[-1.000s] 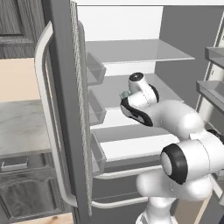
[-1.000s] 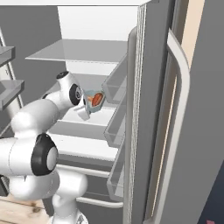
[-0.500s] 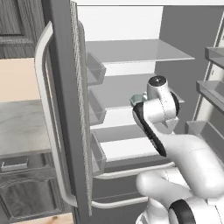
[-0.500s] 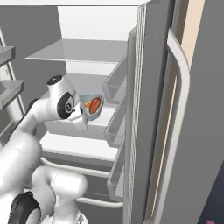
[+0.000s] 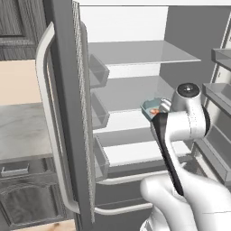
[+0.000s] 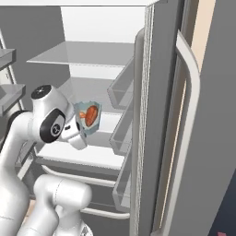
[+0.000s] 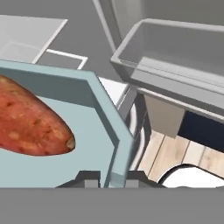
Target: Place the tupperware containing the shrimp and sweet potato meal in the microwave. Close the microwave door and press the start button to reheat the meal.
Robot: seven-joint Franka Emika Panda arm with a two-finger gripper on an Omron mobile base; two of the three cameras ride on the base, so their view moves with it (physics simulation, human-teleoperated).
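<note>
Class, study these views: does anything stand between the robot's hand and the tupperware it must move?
Nothing does: the hand already grips the tupperware by its rim, holding it with the sweet potato inside, in front of the open fridge's shelves.

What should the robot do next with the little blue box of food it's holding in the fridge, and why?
Probably keep drawing the tupperware back out between the open fridge doors. The gripper pinches its rim, the tub hangs tilted above the shelf with the sweet potato inside, so a slow, level pull seems safest.
</note>
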